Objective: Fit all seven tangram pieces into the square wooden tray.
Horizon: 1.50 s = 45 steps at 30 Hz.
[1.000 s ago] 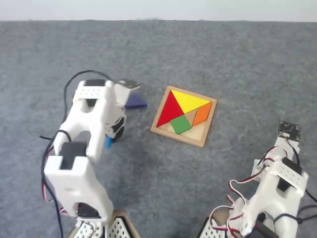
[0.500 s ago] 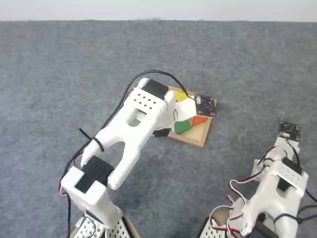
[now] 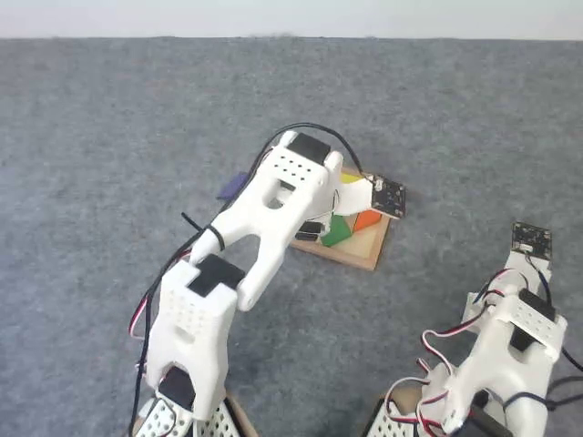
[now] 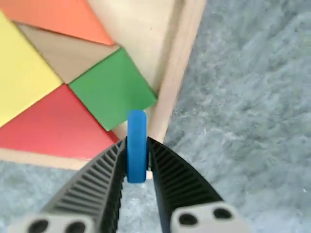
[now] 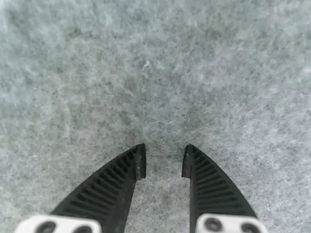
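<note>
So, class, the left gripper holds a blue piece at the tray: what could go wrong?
The blue piece stands on edge in the left gripper over the tray rim; released, it might catch the rim or the green square. The purple piece lies beside the arm and might get knocked.

The left arm (image 3: 273, 205) covers much of the tray (image 3: 353, 255) and purple piece (image 3: 231, 185)

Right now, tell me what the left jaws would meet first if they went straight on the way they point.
Probably the green square's edge or the wooden tray's rim beside it. The blue piece that the left jaws clamp would touch first. Depth is unclear.
</note>
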{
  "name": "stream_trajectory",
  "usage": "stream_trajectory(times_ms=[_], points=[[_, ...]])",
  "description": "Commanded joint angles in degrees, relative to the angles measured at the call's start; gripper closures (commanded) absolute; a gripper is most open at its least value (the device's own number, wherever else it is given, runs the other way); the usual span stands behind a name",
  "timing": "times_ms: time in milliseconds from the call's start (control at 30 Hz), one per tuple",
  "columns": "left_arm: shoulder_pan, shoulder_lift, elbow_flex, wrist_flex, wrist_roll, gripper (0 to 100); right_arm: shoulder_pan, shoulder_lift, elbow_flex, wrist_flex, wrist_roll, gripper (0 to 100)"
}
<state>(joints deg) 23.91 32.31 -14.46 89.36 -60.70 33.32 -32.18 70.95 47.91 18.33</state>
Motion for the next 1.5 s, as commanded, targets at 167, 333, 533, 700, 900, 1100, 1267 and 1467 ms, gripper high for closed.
stream_trajectory(times_ms=[167,333,533,700,900,1100,1267,1467], points=[[0.53,2.73,-6.73,7.03,-3.52,99,-0.92,-0.4,0.0,-0.75,0.44,87.3],[0.53,2.73,-6.73,6.15,-3.25,90,-0.92,-0.4,0.0,-0.75,0.44,87.3],[0.44,2.73,-6.73,5.27,-3.43,89,-0.92,-0.4,0.0,-0.75,0.44,87.3],[-0.35,2.73,-6.81,2.29,-3.16,89,-0.92,-0.4,0.0,-0.75,0.53,87.3],[-2.99,2.81,-6.81,-1.76,-0.35,89,-0.92,-0.4,0.0,-0.75,0.53,87.3],[-3.6,2.29,-6.81,-1.93,-0.09,89,-0.92,-0.4,0.0,-0.75,0.53,87.3],[-6.59,1.41,-12.0,-1.05,4.4,89,-0.92,-0.4,0.0,-0.75,0.35,87.3],[-6.33,1.58,-10.42,1.05,4.84,89,-0.92,-0.4,0.0,-0.75,0.35,87.3]])
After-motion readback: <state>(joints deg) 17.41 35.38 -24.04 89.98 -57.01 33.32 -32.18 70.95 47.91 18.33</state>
